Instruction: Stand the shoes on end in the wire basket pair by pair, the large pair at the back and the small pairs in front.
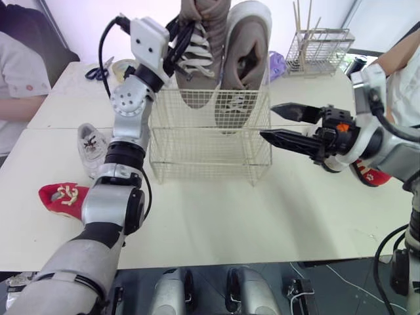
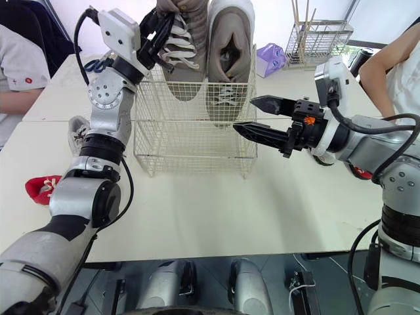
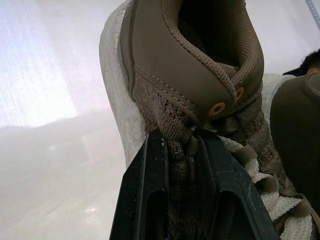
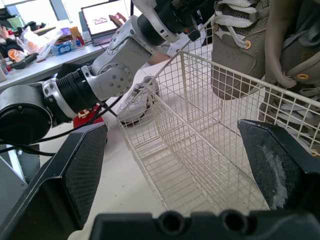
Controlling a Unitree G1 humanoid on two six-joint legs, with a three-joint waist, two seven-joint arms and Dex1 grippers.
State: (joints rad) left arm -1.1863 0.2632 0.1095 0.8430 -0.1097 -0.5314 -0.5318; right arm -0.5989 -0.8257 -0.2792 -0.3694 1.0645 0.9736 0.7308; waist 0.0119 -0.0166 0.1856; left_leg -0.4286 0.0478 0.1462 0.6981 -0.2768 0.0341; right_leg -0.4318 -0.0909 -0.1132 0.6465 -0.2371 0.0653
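The large tan pair is at the back of the basket point(image 1: 210, 147), which sits mid-table point(image 1: 216, 223). One large shoe point(image 1: 244, 59) is toe-down at the back right, its heel well above the rim. Its mate, the held shoe point(image 1: 197, 59), hangs just beside it at the back left. Its toe is below the rim but, judging by the right wrist view, short of the basket floor.

So the large pair is nearly done: this shoe needs lowering and letting go. None of the small shoes is in yet. A white shoe point(image 1: 90, 146) lies on the table near the basket's left side. A red shoe point(image 1: 62, 197) lies further out to the left, and another red shoe point(image 1: 371, 176) lies to the right, partly hidden under the right arm. The front of the basket is bare wire.

The left gripper point(image 1: 177, 41) is clenched on the held shoe. Its fingers point(image 3: 145, 200) pinch the knit upper beside the laces, just under the collar, carrying the shoe's weight.

The right gripper point(image 1: 268, 122) is spread wide and carries nothing. It hovers just off the basket's right side, pointing at the mesh, and I judge it is not touching.
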